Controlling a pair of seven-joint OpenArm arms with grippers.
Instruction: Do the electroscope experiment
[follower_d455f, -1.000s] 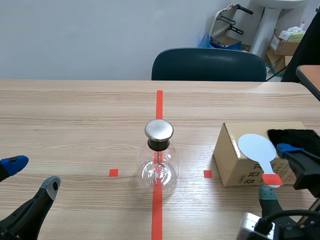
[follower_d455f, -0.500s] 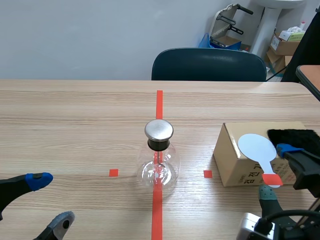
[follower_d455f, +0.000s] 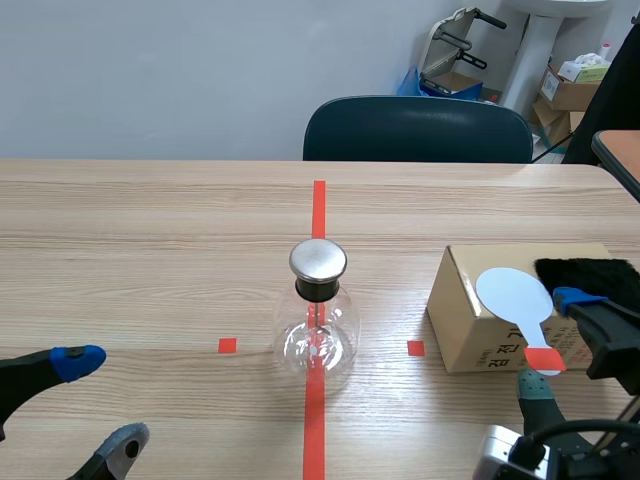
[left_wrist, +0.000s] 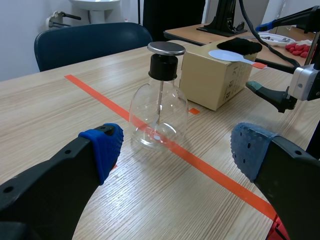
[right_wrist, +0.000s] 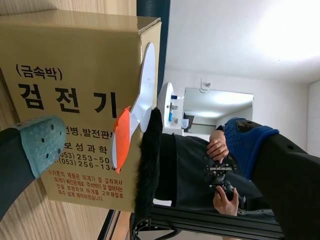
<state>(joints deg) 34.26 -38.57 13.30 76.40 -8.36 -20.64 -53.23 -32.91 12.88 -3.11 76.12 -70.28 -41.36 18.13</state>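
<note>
There was one glass flask (follower_d455f: 318, 325) on the wooden table (follower_d455f: 150, 230). It stood straight up on the one long red tape line (follower_d455f: 319, 205), between two small red squares (follower_d455f: 227, 345). The flask had one shiny silver cap (follower_d455f: 318, 260) on a black neck. One thin rod (left_wrist: 159, 102) hung down inside the glass.

To the right of the flask sat one brown cardboard box (follower_d455f: 465, 325) with writing on its side. It was near the flask but not touching it. Two things lay on top of the box. One was a flat white paddle (follower_d455f: 513, 292) with an orange end, and that end stuck out past the near edge of the box. The other was one black fuzzy cloth (follower_d455f: 590, 270), just beside the paddle on the side away from the flask.

There were two claws. The left gripper (follower_d455f: 100, 402) was low at the near left of the table, well apart from the flask. Its two fingers were spread wide and held nothing. In its own view the flask stood ahead of it, between the two blue pads.

The right gripper (follower_d455f: 552, 342) was close to the near side of the box. Its two fingers were spread wide too, with one green pad and one blue pad, and held nothing. The orange end of the paddle sat in the gap between them, not touched by either one.

One dark blue chair (follower_d455f: 418, 128) stood behind the far side of the table.
</note>
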